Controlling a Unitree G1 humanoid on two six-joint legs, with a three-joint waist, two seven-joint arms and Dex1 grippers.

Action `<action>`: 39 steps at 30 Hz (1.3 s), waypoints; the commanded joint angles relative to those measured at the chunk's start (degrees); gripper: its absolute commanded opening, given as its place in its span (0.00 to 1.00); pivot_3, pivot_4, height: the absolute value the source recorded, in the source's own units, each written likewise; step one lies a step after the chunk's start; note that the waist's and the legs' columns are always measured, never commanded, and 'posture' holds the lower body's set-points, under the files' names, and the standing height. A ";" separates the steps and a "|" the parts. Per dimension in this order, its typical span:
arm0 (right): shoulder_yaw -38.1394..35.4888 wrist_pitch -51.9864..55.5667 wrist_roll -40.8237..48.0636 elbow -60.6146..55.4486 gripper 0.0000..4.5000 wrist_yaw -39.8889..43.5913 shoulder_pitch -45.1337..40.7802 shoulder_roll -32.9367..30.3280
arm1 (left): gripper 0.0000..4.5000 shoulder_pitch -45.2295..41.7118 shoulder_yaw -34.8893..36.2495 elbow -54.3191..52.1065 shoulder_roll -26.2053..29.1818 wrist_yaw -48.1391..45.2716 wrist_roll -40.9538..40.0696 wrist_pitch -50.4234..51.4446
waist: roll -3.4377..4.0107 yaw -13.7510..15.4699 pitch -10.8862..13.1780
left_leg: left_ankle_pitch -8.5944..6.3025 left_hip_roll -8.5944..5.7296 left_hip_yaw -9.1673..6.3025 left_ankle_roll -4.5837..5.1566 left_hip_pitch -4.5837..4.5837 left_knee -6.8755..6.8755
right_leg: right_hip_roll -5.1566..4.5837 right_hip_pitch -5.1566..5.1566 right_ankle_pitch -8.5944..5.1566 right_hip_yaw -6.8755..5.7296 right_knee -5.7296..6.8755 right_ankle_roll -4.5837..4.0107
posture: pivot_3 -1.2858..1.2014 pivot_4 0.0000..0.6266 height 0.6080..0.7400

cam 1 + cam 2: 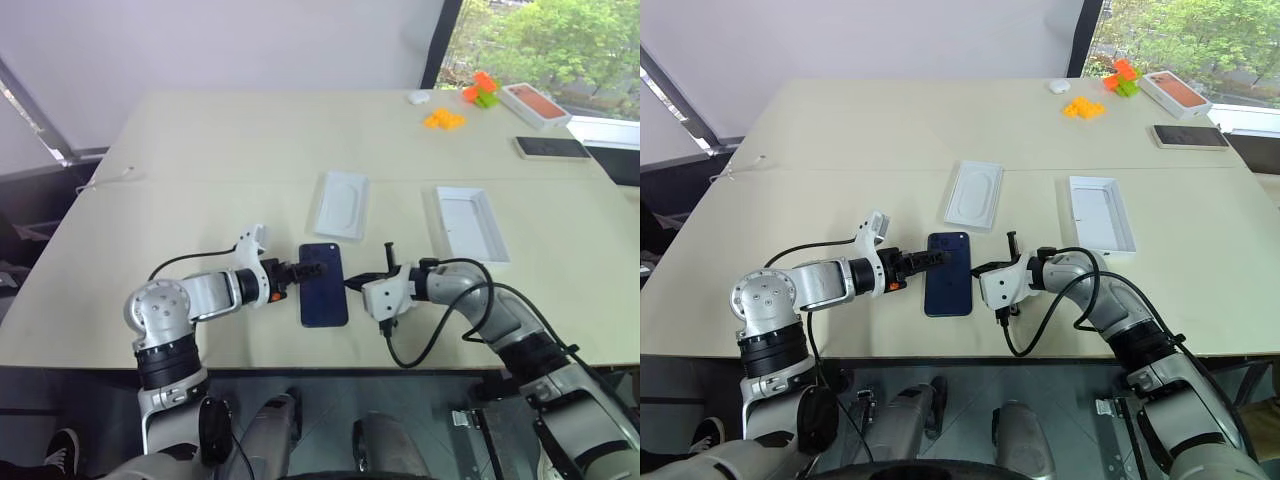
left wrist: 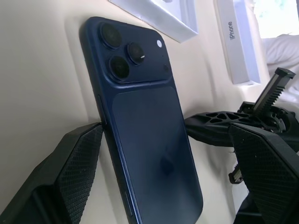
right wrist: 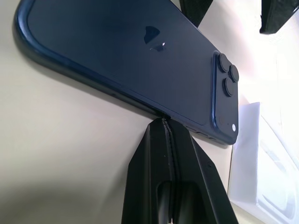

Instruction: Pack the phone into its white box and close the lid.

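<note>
Left eye view: my two grippers flank the phone (image 1: 324,285) at the table's (image 1: 200,150) near edge.
Phone lies back-up (camera cluster far), just near the box (image 1: 341,204); lid (image 1: 471,222) right. Left gripper (image 1: 308,271) gapes wide around its left edge, holding nothing; right gripper (image 1: 352,283), fingers pressed together and empty, touches the right edge.

Big beige table (image 1: 250,140) by a window (image 1: 540,40).
Plain pale wall (image 1: 220,40) behind, dark window frame, green trees outside w/ daylight coming in. Dark floor (image 1: 30,220) at the left, grey tiles under table's near edge.
</note>
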 commanded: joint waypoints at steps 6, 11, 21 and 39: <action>2.55 2.63 0.19 -3.64 0.00 0.21 0.06 4.65 | 1.00 0.50 -1.04 2.59 -2.80 2.86 -1.66 1.65 | 0.00 -0.18 -0.21 | 0.00 0.00 -0.02 0.00 0.03 0.00 | 0.00 0.04 0.00 0.00 -0.04 -0.01 | 0.52 0.24 1.00; 3.33 3.82 0.06 -4.50 0.00 -0.06 0.28 6.40 | 1.00 1.01 -1.62 1.99 -2.01 3.34 -2.51 1.65 | 0.00 0.15 -0.22 | -0.02 -0.01 -0.03 0.01 -0.01 -0.12 | -0.01 0.05 -0.01 0.00 -0.28 -0.01 | 0.52 0.24 1.00; 2.09 3.39 1.16 -3.28 0.00 0.29 -0.94 4.99 | 0.50 1.84 -0.71 2.52 -1.71 4.34 -2.05 1.65 | -0.02 1.07 -0.21 | -0.03 -0.03 0.01 0.04 -0.02 -0.45 | -0.02 -0.03 0.00 0.00 -0.51 0.02 | 0.52 0.24 1.00; 0.92 3.47 2.34 -1.78 0.00 -0.89 -1.95 4.31 | 0.31 1.72 4.77 2.33 -3.68 7.09 -2.43 1.65 | -0.07 1.17 -0.23 | -0.02 -0.08 0.02 0.03 -0.02 -0.57 | -0.09 0.00 0.00 -0.01 -0.65 0.00 | 0.52 0.24 1.00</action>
